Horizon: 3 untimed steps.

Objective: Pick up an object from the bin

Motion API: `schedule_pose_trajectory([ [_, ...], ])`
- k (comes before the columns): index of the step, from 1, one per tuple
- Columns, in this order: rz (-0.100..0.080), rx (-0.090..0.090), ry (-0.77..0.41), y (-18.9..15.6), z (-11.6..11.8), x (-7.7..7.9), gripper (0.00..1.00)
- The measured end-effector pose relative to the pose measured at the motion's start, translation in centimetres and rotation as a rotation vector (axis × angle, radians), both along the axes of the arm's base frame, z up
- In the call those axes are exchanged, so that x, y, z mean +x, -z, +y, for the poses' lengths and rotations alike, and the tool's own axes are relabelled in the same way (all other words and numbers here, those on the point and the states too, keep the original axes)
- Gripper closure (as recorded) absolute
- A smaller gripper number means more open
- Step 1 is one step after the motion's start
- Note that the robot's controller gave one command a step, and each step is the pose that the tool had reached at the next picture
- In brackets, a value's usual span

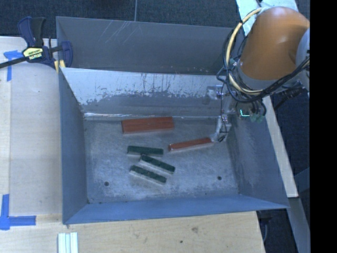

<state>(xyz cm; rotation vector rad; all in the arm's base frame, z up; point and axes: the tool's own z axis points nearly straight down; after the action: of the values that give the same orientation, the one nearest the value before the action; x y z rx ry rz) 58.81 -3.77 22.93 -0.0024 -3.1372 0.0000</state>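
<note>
The bin (158,46) is dull grey metal, its back wall scratched and scuffed, its floor grainy. The brown block (147,125) looks like matt wood, the green sticks (145,150) are matt too. The orange cover (274,41) shines, smooth plastic.

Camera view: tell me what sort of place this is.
Probably a robotics lab's bin-picking rig. A grey metal bin holds a few loose brown blocks and green bars, and an orange-covered arm reaches in, its gripper by the thinner brown block.

Grey bin (71,152), two brown bars (148,125), three green bars (145,150)
</note>
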Motion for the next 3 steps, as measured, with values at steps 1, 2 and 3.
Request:
schedule_pose_trajectory([
  [1,-0.001,-0.001,0.223,9.6,-1.8,0.9,0.0],
  [2,0.002,-0.001,0.345,16.1,-0.9,3.3,0.0],
  [3,-0.003,-0.003,0.249,15.9,-5.2,-2.4,0.0],
])
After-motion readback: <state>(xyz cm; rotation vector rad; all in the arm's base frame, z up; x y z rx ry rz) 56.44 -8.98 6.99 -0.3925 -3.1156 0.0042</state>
